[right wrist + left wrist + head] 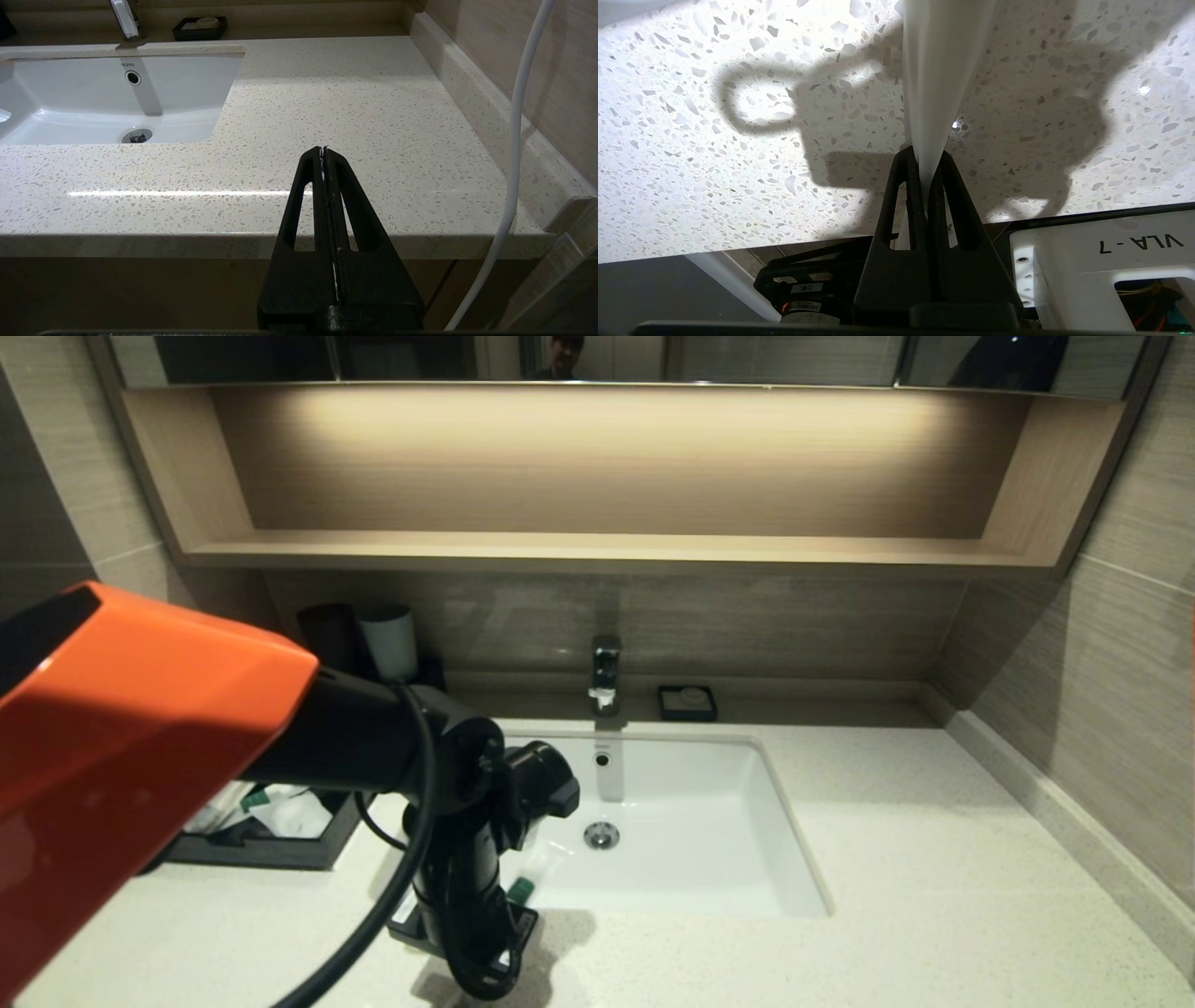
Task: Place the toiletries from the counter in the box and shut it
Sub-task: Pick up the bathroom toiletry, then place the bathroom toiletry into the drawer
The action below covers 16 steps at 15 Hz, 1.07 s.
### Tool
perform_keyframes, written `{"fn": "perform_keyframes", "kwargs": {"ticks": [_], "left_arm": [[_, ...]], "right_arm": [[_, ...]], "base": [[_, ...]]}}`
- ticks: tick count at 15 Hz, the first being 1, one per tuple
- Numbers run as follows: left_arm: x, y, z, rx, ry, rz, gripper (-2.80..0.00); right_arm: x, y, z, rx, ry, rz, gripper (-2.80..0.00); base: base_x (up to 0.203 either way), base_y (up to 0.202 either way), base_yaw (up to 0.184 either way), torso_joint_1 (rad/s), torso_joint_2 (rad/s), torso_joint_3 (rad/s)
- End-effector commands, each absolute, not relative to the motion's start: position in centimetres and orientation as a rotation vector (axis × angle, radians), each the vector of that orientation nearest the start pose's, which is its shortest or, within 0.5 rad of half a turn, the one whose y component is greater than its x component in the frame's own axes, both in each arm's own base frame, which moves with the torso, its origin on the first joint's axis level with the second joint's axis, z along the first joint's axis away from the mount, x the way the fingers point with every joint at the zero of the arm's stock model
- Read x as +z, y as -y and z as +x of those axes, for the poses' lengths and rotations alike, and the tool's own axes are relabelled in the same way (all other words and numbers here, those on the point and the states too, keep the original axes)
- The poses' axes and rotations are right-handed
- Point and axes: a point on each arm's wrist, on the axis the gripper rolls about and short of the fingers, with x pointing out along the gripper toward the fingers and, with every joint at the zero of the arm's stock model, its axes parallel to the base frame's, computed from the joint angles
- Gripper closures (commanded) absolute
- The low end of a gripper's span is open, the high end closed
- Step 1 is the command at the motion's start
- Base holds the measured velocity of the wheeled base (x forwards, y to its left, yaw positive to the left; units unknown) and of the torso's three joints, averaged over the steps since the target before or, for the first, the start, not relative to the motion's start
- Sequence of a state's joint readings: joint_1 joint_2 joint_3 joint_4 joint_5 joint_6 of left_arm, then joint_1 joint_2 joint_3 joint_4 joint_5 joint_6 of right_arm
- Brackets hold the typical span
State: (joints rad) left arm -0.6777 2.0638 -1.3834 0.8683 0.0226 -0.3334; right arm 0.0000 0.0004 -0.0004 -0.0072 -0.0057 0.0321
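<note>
Clamped on a white sachet at the counter, the left gripper should be lifted straight; the right gripper, pressed together, is parked.

Cream-white speckled counter, white sink, translucent white sachet with green band, black box, orange arm cover

speckled counter bears box and soap dish.
</note>
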Motion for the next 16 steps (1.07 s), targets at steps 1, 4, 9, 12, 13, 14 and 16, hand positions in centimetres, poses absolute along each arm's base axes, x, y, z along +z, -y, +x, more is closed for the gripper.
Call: {"fn": "perform_keyframes", "kwargs": {"ticks": [1,4,9,12,13,14,16], "left_arm": [[11.0,20.4,25.5,-0.255,-1.532,0.277,0.00],[12.1,20.4,25.4,-0.247,-1.500,0.240,0.00],[16.1,19.2,25.6,-0.199,-1.392,0.124,0.00],[18.0,15.6,27.0,-0.100,-1.374,0.042,0.00],[18.4,14.1,27.6,-0.050,-1.386,0.014,0.00],[18.8,12.5,28.0,0.001,-1.400,-0.013,0.00],[19.4,9.8,28.4,0.079,-1.418,-0.062,0.00]], "right_arm": [[7.6,0.0,-2.3,-0.006,0.006,0.032,0.00],[7.6,0.0,-2.3,-0.006,0.006,0.032,0.00],[7.6,0.0,-2.3,-0.006,0.006,0.032,0.00],[7.7,0.0,-2.3,-0.006,0.008,0.032,0.00],[7.6,0.0,-2.3,-0.006,0.006,0.032,0.00],[7.6,0.0,-2.3,-0.006,0.006,0.032,0.00],[7.6,0.0,-2.3,-0.006,0.006,0.032,0.00]], "base": [[0.000,0.000,0.000,0.000,0.00,0.000],[0.000,0.000,0.000,0.000,0.00,0.000],[0.000,0.000,0.000,0.000,0.00,0.000],[0.000,0.000,0.000,0.000,0.00,0.000],[0.000,0.000,0.000,0.000,0.00,0.000],[0.000,0.000,0.000,0.000,0.00,0.000],[0.000,0.000,0.000,0.000,0.00,0.000]]}}
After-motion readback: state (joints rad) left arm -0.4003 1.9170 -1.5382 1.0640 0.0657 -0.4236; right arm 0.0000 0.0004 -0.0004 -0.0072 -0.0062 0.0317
